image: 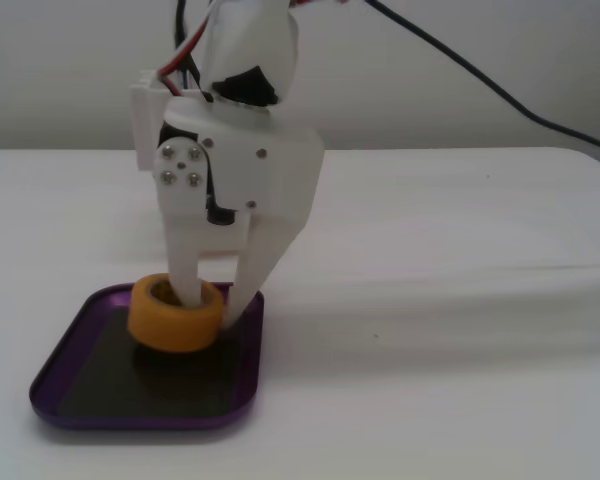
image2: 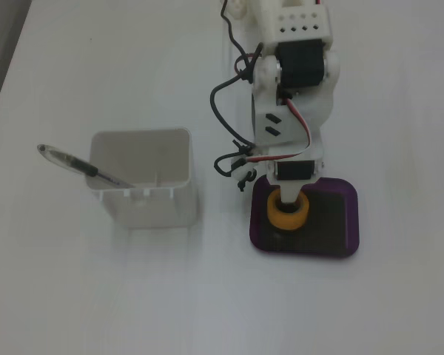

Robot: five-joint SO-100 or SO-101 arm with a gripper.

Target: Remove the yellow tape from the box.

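White table (image: 460,300) bears the box (image: 70,385) containing the yellow tape (image: 176,318), gripper (image: 212,302) clamped through its core, beside a pen-holding container (image2: 144,181)

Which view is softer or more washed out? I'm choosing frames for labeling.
Both fixed views are soft. The low one shows the yellow tape and gripper slightly blurred, with the table bright. The high one is more washed out around the white container.

We note a white table (image2: 96,296) under everything in both fixed views. On it stands a tall white square container (image2: 144,181), open at the top. A pen (image2: 81,167) (clear barrel, dark grip) leans inside it, its upper end sticking out over the container's left rim.
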